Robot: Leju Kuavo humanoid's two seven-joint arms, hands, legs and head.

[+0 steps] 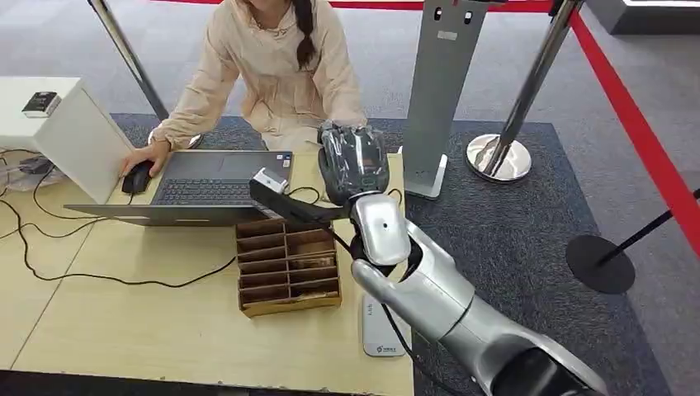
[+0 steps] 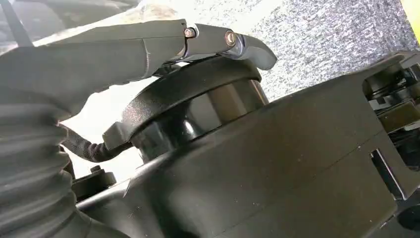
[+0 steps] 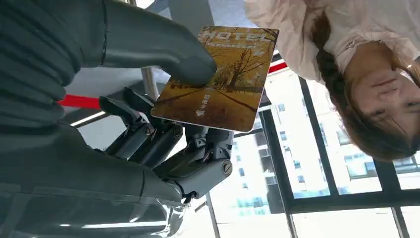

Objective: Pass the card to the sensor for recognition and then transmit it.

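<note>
The head view looks forward and down from high above the wooden table (image 1: pixel 124 330), with the laptop (image 1: pixel 202 186) at its far side. The left wrist view sits close behind the left hand (image 2: pixel 148 49), facing carpet. The right wrist view looks upward, close behind the right hand (image 3: pixel 148 124); it shares the person (image 1: pixel 272 66) beyond the laptop with the head view.

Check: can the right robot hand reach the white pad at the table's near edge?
Probably yes: the white pad lies uncovered beside the wooden organizer, though the robot hand holds the card.

Left hand (image 2: pixel 148 49) hangs over grey carpet (image 2: pixel 322 34).
</note>
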